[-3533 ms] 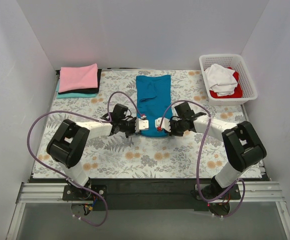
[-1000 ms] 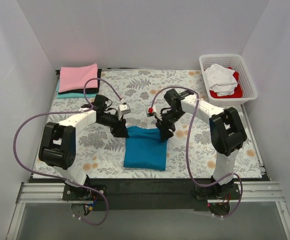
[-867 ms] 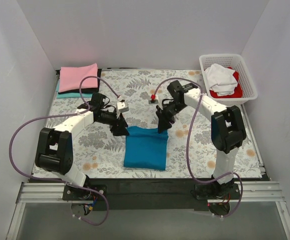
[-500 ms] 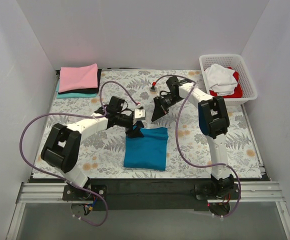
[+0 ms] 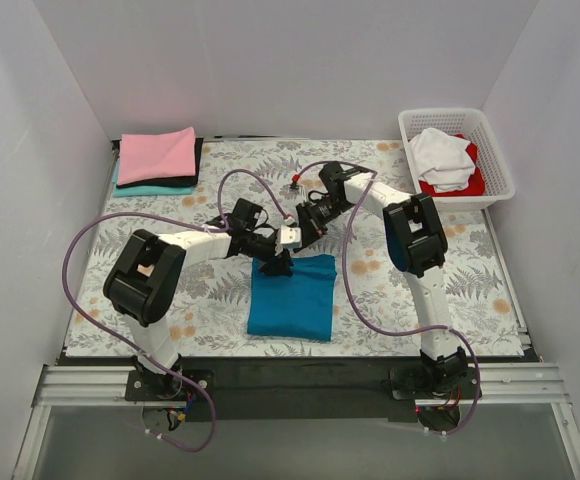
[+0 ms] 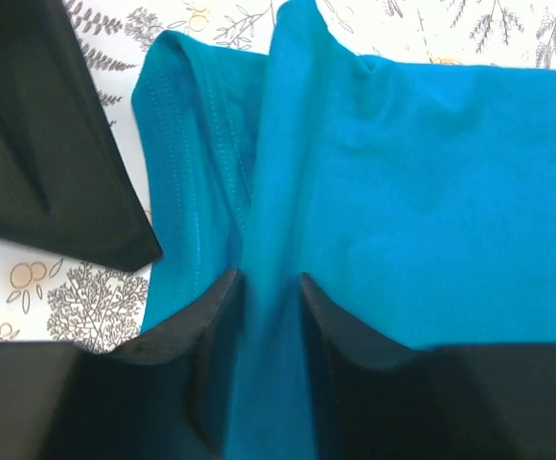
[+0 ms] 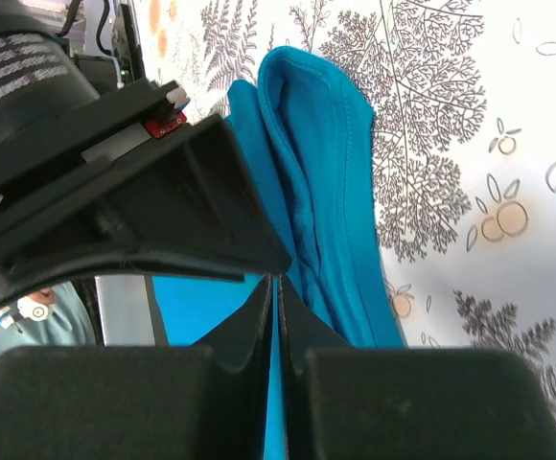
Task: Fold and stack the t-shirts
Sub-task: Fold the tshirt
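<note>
A teal shirt [image 5: 290, 298] is seen folded into a rectangle in the lower centre of the top view, laid flat on the floral cloth [image 5: 210, 310]. Its far edge is met by the left gripper [image 5: 276, 263]. In the left wrist view a raised ridge of the teal fabric lies between the two open fingers [image 6: 216, 311]. Just beyond the shirt's far edge, close to the left gripper, the right gripper [image 5: 305, 228] is held, its fingers pressed together with nothing seen between them. In the upper left a pink shirt [image 5: 157, 153] is stacked on a black shirt [image 5: 175, 182] and an aqua shirt [image 5: 135, 190]. In the upper right a white shirt [image 5: 440, 155] and a red shirt [image 5: 473, 184] are held in a basket [image 5: 498, 160].
</note>
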You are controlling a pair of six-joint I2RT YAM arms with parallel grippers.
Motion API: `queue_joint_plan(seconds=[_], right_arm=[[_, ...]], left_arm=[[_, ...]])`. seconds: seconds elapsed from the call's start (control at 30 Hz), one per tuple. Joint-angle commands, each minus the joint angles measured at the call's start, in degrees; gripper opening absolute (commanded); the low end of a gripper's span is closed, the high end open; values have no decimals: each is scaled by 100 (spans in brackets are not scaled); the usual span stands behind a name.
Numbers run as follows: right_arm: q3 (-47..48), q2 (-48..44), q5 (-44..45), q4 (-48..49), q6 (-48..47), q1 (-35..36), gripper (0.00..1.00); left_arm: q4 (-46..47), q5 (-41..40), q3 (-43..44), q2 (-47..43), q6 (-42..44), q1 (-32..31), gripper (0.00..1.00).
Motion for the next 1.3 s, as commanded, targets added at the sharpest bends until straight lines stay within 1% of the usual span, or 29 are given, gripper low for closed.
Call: queue_joint_plan(seconds=[0.0, 0.07, 0.1, 0.13, 0.2, 0.23, 0.4, 0.53, 0.67, 0.87, 1.2, 1.23, 1.27], right_arm=[[112, 188, -84, 141, 55, 127, 8], [173, 320, -58, 176, 46, 171, 7], [191, 364, -40, 185, 38, 206, 7], [191, 451, -14, 177, 20, 233, 7], [165, 540, 48, 177, -68, 303, 7], [130, 618, 65, 176, -120, 312, 6], [-248, 698, 162, 159, -533, 400, 6], [-582, 690, 92, 150, -692, 400, 6], [-662, 637, 57, 141, -789, 417, 6], [-670, 619, 66, 133, -815, 417, 6], [-574, 584, 74, 133, -789, 409, 8], [-522, 558, 83, 124, -780, 417, 8], [-495, 549, 101, 124, -771, 417, 9]], left_arm=[[-67, -25, 189, -17, 244, -60, 26], [-128, -52, 216, -43, 288, -78, 17], [-129, -69, 207, -87, 306, -95, 10], [-129, -78, 207, -131, 315, -104, 5], [-67, -78, 146, -385, 341, -148, 0], [-6, -156, 6, -499, 350, -166, 0], [407, -350, -390, -1176, 351, -227, 0], [627, -552, -417, -1326, 218, -227, 0], [908, -746, -391, -1274, 297, -210, 0], [987, -834, -215, -975, 420, -113, 0], [1216, -1001, -408, -834, 570, -69, 0], [1216, -1001, -469, -878, 570, -69, 4], [1451, -1001, -522, -939, 535, -69, 16]])
